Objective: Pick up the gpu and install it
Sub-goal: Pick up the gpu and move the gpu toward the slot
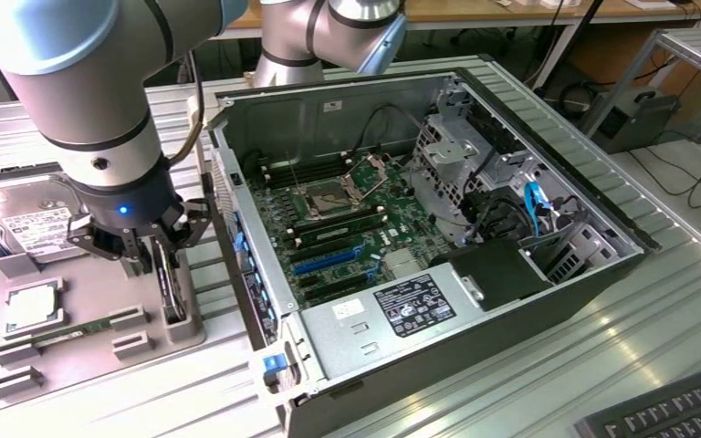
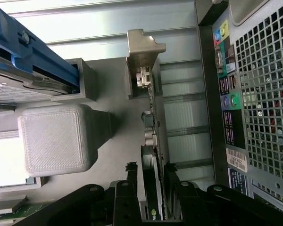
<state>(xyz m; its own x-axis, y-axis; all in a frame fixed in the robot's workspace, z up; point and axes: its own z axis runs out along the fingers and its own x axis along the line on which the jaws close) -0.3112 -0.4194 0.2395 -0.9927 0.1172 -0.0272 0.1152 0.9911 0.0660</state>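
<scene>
The gpu (image 1: 175, 294) is a thin dark card standing on its edge in a slot of the grey holder tray (image 1: 95, 360), at the exterior view's left beside the open computer case (image 1: 570, 274). In the wrist view the gpu (image 2: 154, 136) runs lengthwise, its silver bracket (image 2: 142, 52) at the far end. My gripper (image 1: 163, 266) is lowered over the card. It is open, and one black finger (image 2: 131, 188) stands on each side of the card's near end, around the gpu without clamping it.
The tray also holds a silver hard drive (image 1: 28, 224), a processor chip (image 1: 32, 306) and a green memory stick (image 1: 73, 330). The case lies open with the motherboard (image 1: 350, 214) and its blue slot (image 1: 326, 261) exposed. A keyboard (image 1: 679, 412) sits at the lower right.
</scene>
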